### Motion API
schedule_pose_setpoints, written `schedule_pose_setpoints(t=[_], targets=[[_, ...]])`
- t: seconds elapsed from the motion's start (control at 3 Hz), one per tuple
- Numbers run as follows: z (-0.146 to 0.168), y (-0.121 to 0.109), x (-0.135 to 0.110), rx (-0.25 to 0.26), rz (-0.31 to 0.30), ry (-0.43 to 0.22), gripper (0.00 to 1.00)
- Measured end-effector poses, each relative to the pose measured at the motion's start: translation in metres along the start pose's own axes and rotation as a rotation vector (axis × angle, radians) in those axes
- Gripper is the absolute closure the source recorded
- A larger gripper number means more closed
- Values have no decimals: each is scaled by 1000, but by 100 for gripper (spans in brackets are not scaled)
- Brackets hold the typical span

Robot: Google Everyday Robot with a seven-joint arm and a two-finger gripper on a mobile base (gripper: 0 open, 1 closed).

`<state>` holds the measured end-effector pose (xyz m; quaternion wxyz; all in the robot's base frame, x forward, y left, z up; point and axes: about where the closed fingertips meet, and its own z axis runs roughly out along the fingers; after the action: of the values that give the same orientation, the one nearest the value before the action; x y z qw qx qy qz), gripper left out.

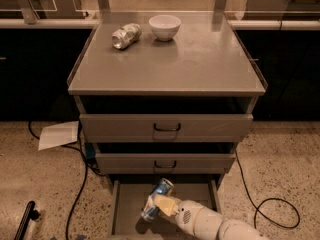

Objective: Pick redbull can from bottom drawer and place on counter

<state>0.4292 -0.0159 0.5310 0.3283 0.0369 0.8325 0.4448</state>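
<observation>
The redbull can (161, 190), slim, blue and silver, is tilted above the open bottom drawer (127, 209), its silver top pointing up and right. My gripper (158, 203), with cream-coloured fingers (165, 204), is shut on the can's middle. The white arm comes in from the lower right. The counter (200, 59) is the grey cabinet top above, far from the gripper.
A dented all-silver can (126, 35) lies on its side at the counter's back left, next to a white bowl (165, 27). Two upper drawers with black handles (166, 128) are slightly open above the bottom drawer. Cables (75, 204) and a paper sheet (59, 135) lie on the floor.
</observation>
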Motion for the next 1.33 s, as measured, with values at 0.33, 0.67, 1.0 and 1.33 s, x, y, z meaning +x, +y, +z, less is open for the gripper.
schedule_pose_setpoints(t=[0.33, 0.67, 1.0, 1.33], targets=[[-3, 15, -30, 3, 19, -22, 100], [-10, 37, -68, 16, 19, -52, 100], [-25, 68, -111, 29, -9, -98, 100], [-42, 104, -145, 41, -60, -141, 100]])
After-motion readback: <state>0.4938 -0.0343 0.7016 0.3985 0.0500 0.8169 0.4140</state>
